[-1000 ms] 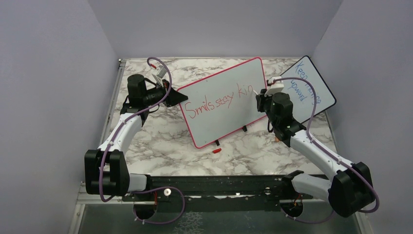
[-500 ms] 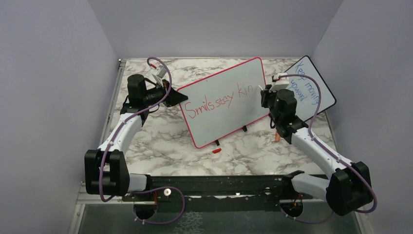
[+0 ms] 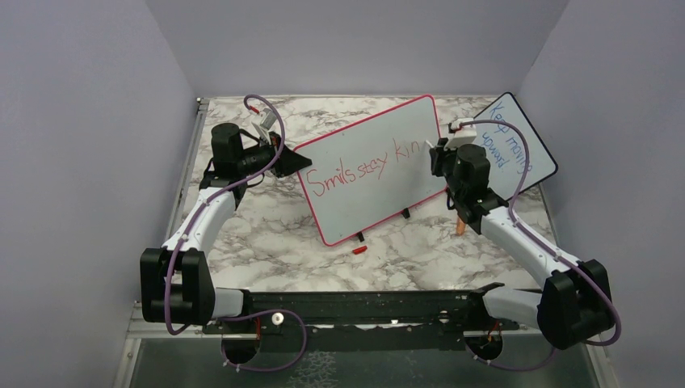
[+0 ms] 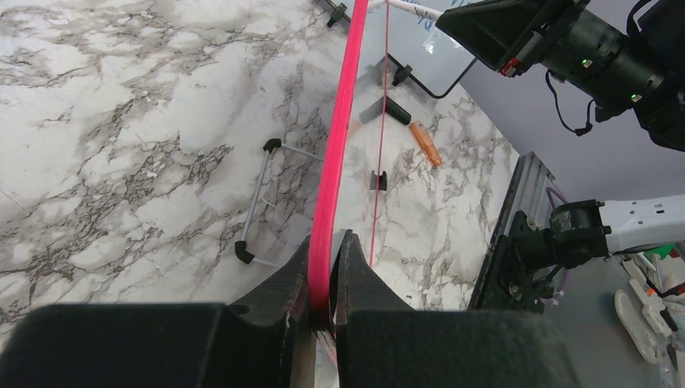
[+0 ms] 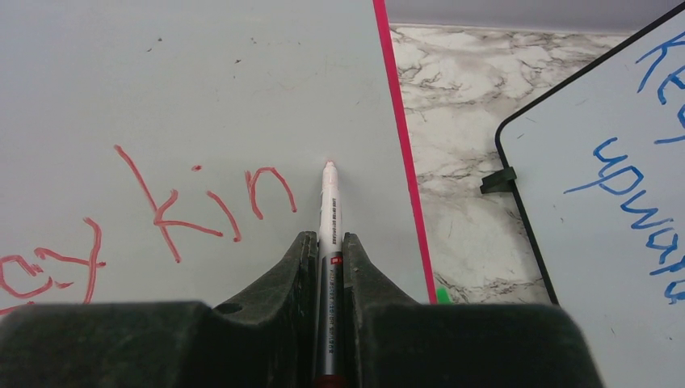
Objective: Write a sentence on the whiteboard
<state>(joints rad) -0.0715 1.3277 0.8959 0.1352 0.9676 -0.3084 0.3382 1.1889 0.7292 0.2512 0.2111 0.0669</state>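
Red-framed whiteboard (image 3: 380,202) propped at mid-counter, both arms on it.

The left gripper (image 4: 327,242) is clamped on the board's left frame edge. The right gripper (image 5: 323,242) is closed on a white marker (image 5: 329,202), its tip at the board just right of "kin", the last word of the red sentence (image 3: 355,171). A black-framed board (image 3: 517,145) with blue writing leans close behind the right arm. A red cap (image 3: 359,250) lies on the marble counter (image 3: 266,226) before the whiteboard's feet, and an orange piece (image 3: 460,226) lies under the right arm.
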